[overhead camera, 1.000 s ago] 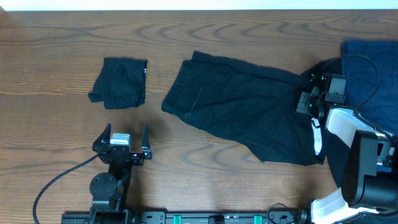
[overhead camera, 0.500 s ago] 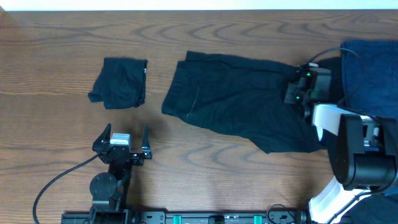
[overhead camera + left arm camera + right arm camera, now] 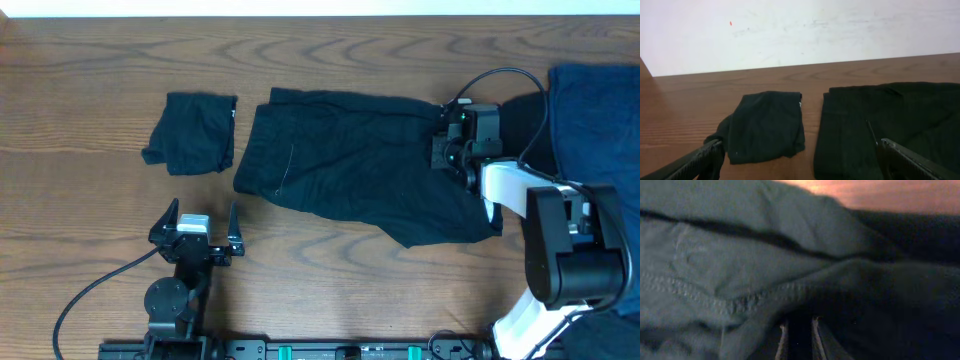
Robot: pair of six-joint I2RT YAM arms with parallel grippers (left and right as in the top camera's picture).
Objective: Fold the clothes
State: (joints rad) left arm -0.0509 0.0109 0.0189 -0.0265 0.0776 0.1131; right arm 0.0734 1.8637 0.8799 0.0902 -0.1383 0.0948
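Note:
A large plain black garment (image 3: 340,160) lies spread across the middle of the table. My right gripper (image 3: 446,150) is at its right edge, slightly open on the fabric. In the right wrist view, seamed black cloth (image 3: 740,270) fills the frame, and the jaws of the gripper (image 3: 800,335) stand close together with cloth between them. A small folded black garment (image 3: 192,132) lies at the left; it also shows in the left wrist view (image 3: 765,125). A dark navy garment (image 3: 595,115) lies at the far right. My left gripper (image 3: 200,213) is open and empty, near the front edge.
The right arm's white and black body (image 3: 560,240) stands at the front right, its cable looping above the garment. The left arm's base (image 3: 170,300) and cable are at the front left. A pale wall (image 3: 800,30) rises behind the table's far edge.
My right gripper has moved left and a little away from me, dragging the large black garment left with it. The left arm and the folded garment have not moved.

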